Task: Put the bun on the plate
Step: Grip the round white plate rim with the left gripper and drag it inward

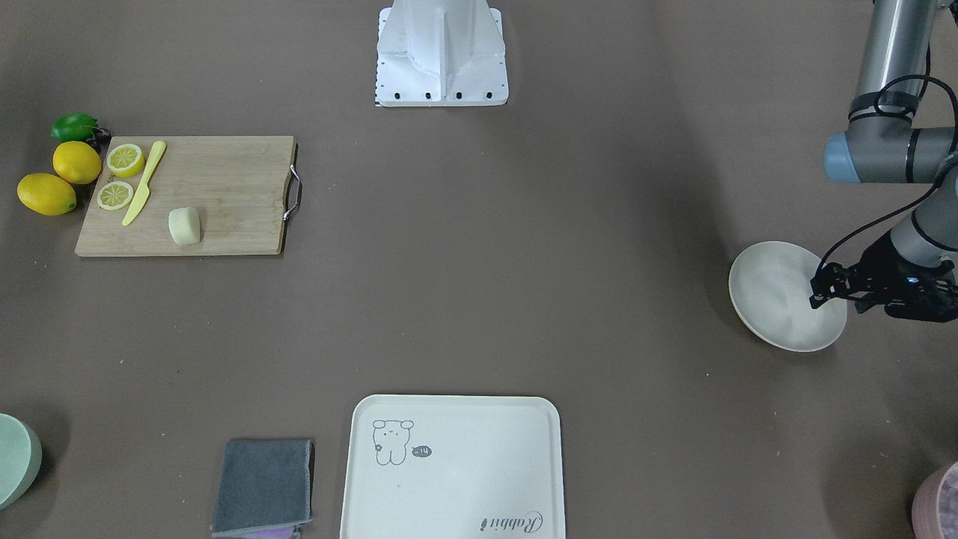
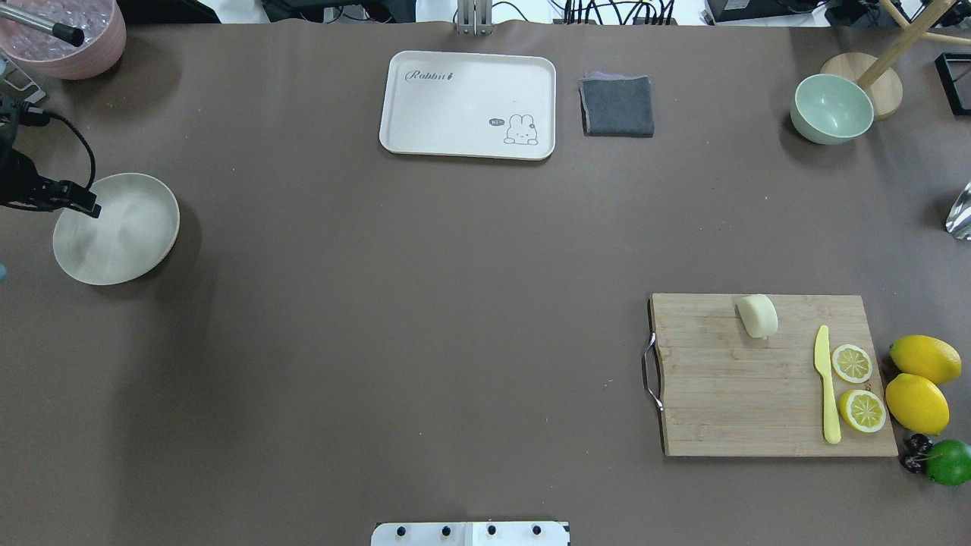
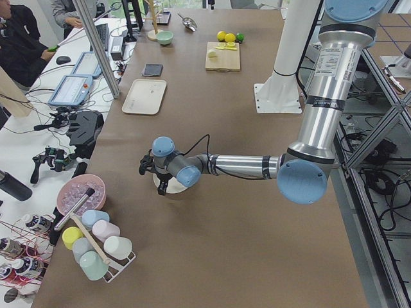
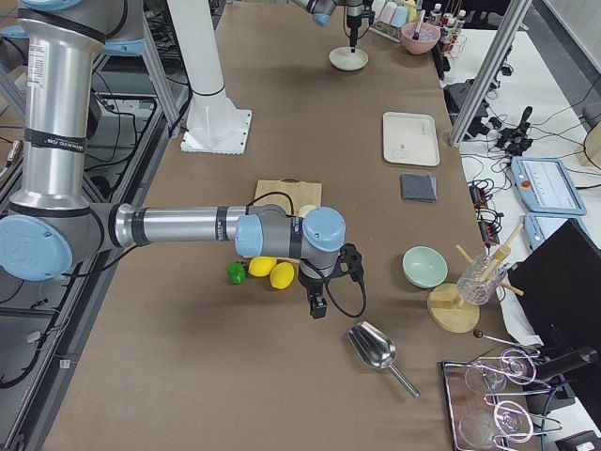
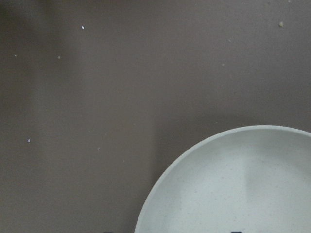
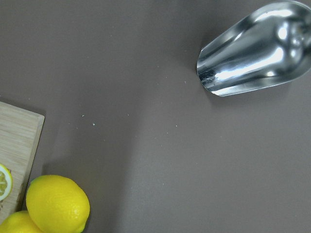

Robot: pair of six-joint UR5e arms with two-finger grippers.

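Note:
The bun [image 1: 185,225], a small pale cream lump, lies on the wooden cutting board [image 1: 224,187], also seen from overhead as the bun [image 2: 758,315]. The round off-white plate [image 1: 775,288] sits empty at the table's far side from it, shown as the plate [image 2: 125,239] overhead and the plate [image 5: 233,189] in the left wrist view. My left gripper [image 1: 817,292] hangs open over the plate's rim with nothing between its fingers. My right gripper [image 4: 317,299] shows only in the exterior right view, past the lemons; it is open and empty.
On the board lie two lemon slices [image 2: 852,362] and a yellow knife [image 2: 827,394]; two lemons [image 2: 918,402] and a lime [image 2: 948,462] sit beside it. A cream tray [image 2: 425,98], grey cloth [image 2: 617,106], green bowl [image 2: 831,108], pink bowl [image 2: 76,38] and metal scoop [image 6: 252,48] stand around.

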